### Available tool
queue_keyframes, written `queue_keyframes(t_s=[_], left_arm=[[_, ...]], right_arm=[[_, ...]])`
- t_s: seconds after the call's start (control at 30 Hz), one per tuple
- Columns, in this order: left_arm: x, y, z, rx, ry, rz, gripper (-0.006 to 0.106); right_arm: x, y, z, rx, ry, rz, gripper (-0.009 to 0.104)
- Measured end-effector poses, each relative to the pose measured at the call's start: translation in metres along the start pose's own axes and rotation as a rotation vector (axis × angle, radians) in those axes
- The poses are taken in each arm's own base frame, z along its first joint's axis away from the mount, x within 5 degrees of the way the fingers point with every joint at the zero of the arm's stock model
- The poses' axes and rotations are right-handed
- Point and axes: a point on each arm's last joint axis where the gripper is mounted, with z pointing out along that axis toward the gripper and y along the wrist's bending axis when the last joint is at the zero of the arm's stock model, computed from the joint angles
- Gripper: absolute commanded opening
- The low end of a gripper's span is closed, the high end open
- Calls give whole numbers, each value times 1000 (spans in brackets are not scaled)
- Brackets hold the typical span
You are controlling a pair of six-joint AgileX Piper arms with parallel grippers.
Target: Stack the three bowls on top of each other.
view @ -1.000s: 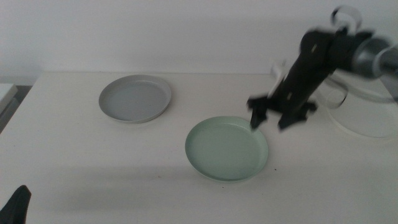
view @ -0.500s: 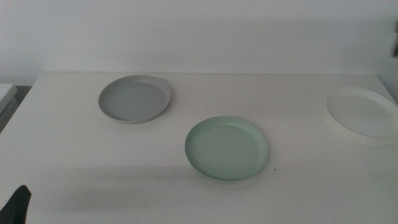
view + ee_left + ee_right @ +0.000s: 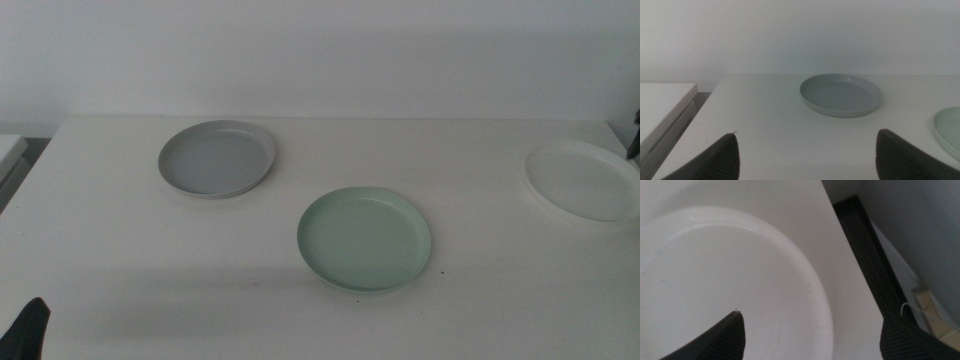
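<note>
Right arm gone from over the mint green bowl (image 3: 365, 239), now only a dark sliver at the bench's (image 3: 120, 260) right edge, its right gripper (image 3: 810, 340) above the white bowl (image 3: 583, 180), fingers (image 3: 725, 340) wide and empty. Bowls all unstacked: grey bowl (image 3: 217, 158) far left, mint at centre, white far right, well apart. Left gripper (image 3: 807, 160) waits at the near-left corner, fingers spread wide, empty.
</note>
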Motion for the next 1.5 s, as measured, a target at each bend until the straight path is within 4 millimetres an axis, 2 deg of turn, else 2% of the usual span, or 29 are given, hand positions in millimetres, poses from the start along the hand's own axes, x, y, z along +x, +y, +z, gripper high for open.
queue_keyframes(t_s=[0.13,0.3,0.57,0.63,0.67,0.73,0.77,0.93,1.07,1.17,1.27,1.4,1.5], left_arm=[[0,0,0,0,0,0,94],[0,0,0,0,0,0,94],[0,0,0,0,0,0,94],[0,0,0,0,0,0,94],[0,0,0,0,0,0,94],[0,0,0,0,0,0,94],[0,0,0,0,0,0,94],[0,0,0,0,0,0,94],[0,0,0,0,0,0,94],[0,0,0,0,0,0,94],[0,0,0,0,0,0,94],[0,0,0,0,0,0,94],[0,0,0,0,0,0,94]], right_arm=[[4,-3,27,-1,51,9,70],[7,-4,49,-14,81,26,59],[8,-3,60,-41,79,46,44],[7,-3,60,-41,77,46,35],[7,-3,60,-42,75,47,26],[7,-3,61,-42,75,39,2],[7,-3,61,-42,74,34,-2],[7,-2,53,-50,75,5,-2],[3,6,24,-59,35,-23,-2],[2,29,-15,-78,-31,-84,-2],[15,64,-50,-107,-87,-160,-2],[54,130,-81,-201,-123,-285,-3],[90,179,-90,-267,-101,-394,-3]])
